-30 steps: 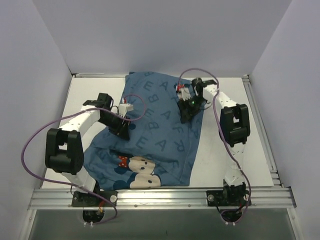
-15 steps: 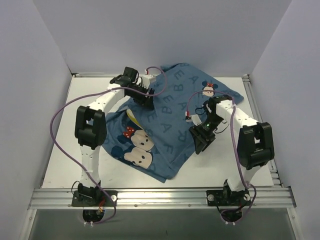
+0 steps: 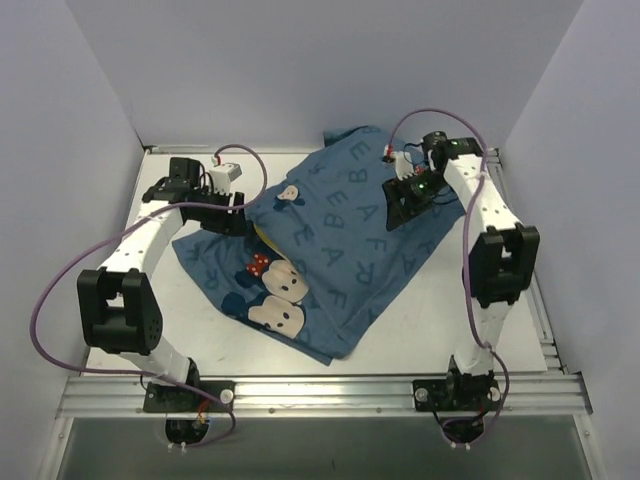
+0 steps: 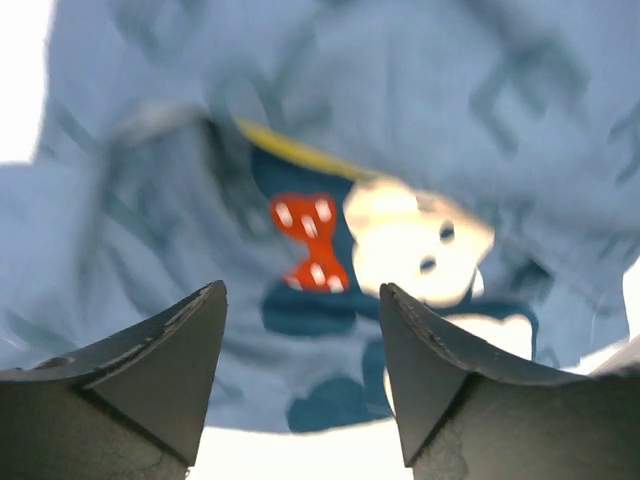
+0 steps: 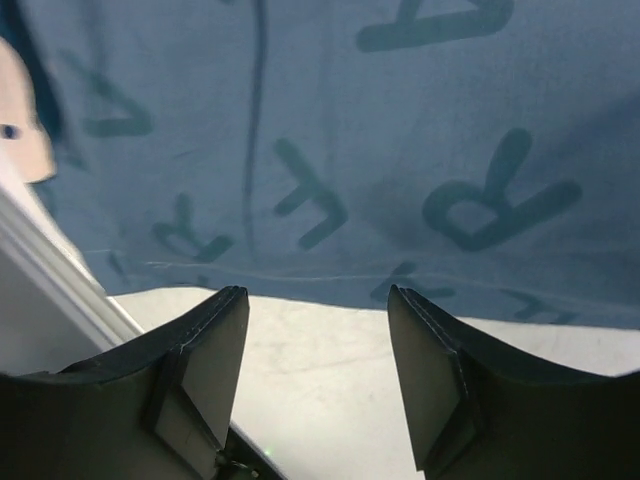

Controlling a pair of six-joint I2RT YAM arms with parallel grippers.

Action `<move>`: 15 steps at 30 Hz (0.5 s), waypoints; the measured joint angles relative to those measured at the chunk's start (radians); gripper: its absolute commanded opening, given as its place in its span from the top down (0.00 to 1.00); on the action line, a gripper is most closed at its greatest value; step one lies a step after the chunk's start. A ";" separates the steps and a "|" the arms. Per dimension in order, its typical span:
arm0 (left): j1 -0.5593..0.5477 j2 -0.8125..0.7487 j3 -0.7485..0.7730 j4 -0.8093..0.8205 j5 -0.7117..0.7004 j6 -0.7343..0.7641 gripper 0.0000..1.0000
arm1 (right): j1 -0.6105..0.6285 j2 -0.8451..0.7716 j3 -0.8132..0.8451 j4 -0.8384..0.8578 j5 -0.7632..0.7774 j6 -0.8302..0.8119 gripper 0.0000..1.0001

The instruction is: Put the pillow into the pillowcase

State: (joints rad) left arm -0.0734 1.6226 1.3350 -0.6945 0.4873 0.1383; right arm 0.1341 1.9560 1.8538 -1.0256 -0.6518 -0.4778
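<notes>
The pillowcase lies rumpled across the table. It runs from the far right corner down toward the middle of the near edge, with its printed side up. A mouse face with a red bow shows on the part nearest the left edge. There is no pillow in the cloth. Only a thin strip of yellow piping peeks out at a fold on the left side of the pillowcase, just above the bow.

The left gripper is raised near the far left corner, beside the pillowcase's left border and pointing at that fold. Its fingers are spread and released, with nothing between them.

The right gripper is by the far right corner, over the far end of the pillowcase. Its fingers are also apart and hold nothing. Bare table shows between them, and the cloth's hem lies just beyond the fingertips.
</notes>
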 measured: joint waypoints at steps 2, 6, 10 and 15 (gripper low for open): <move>-0.012 -0.017 -0.047 -0.031 -0.014 0.002 0.48 | 0.033 0.073 -0.015 0.029 0.060 0.002 0.44; -0.025 0.031 -0.080 -0.068 0.013 0.003 0.62 | 0.090 0.196 -0.115 0.070 0.174 -0.005 0.47; -0.069 0.163 -0.017 -0.064 0.050 -0.006 0.66 | 0.110 0.205 -0.227 0.063 0.226 -0.018 0.50; -0.186 0.444 0.238 -0.032 0.074 -0.027 0.64 | 0.127 0.120 -0.375 0.057 0.225 -0.043 0.51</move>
State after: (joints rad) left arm -0.2596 2.0663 1.5730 -0.7269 0.5610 0.1108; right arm 0.2615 2.0762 1.4784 -0.9684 -0.4271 -0.5205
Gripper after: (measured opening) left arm 0.323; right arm 0.492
